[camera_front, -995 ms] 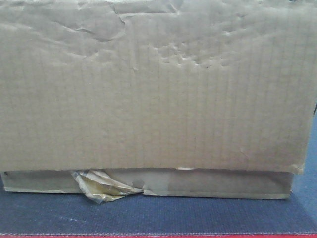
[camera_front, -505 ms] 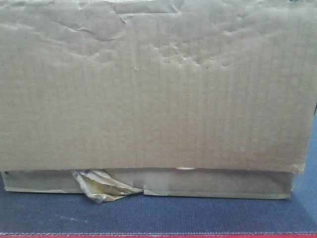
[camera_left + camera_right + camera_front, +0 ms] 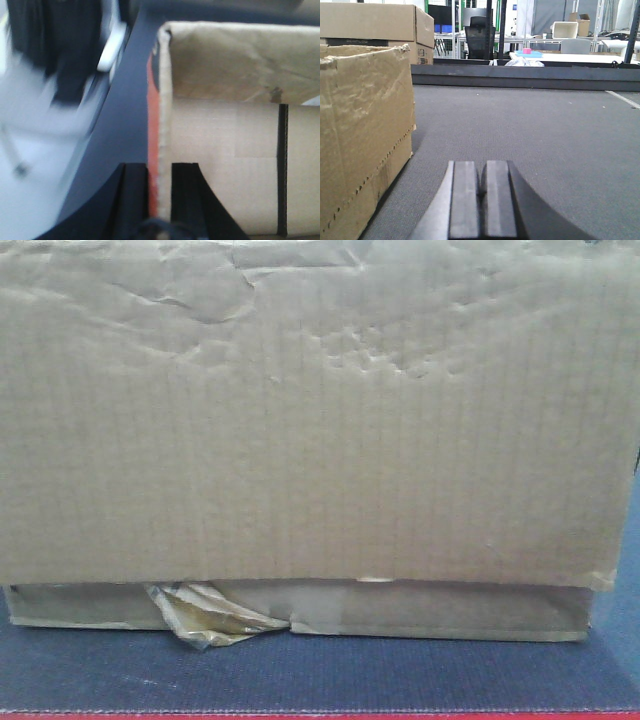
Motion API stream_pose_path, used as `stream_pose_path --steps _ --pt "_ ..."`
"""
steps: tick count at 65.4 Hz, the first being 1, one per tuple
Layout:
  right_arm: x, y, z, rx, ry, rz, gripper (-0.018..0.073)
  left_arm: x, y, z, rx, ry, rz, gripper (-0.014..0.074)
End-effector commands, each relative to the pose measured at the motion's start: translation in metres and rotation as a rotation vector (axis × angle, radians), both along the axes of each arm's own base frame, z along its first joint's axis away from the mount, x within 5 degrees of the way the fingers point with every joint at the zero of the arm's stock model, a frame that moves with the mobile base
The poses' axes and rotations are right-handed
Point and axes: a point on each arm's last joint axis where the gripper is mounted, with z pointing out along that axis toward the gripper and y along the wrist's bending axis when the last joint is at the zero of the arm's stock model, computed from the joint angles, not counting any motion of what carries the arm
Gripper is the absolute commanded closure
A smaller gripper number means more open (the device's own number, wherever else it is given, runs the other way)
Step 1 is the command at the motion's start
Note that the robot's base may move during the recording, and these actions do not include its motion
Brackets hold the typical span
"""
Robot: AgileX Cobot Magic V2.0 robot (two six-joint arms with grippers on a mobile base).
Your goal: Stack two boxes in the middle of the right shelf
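The large dented flap [image 3: 320,420] fills the front view and hangs over the front of its box [image 3: 450,608], whose torn glossy tape [image 3: 205,615] hangs out at the lower left. My left gripper [image 3: 159,172] straddles the upright wall [image 3: 164,100] of an open cardboard box, one black finger [image 3: 135,200] on each side. The jaws are parted, and a thin red strip shows between the left finger and the wall. My right gripper [image 3: 482,172] is shut and empty, low over the grey mat [image 3: 530,130], to the right of a brown box [image 3: 360,130]. The shelf is out of view.
The box rests on a dark mat [image 3: 320,675] with a red front edge [image 3: 320,716]. Another cardboard box [image 3: 375,22] stands behind the near one in the right wrist view. Beyond the mat's raised far rim [image 3: 520,77] are tables, a chair and dark posts.
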Motion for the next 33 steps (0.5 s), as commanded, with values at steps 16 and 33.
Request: stream_pose_path --steps 16,33 --pt "0.000 0.000 0.001 0.005 -0.017 -0.004 0.0721 -0.018 -0.121 0.033 -0.117 -0.137 -0.294 0.0707" --pt "0.000 0.000 0.001 0.005 -0.017 -0.004 0.0721 -0.017 -0.198 0.001 -0.102 -0.014 -0.345 0.0707"
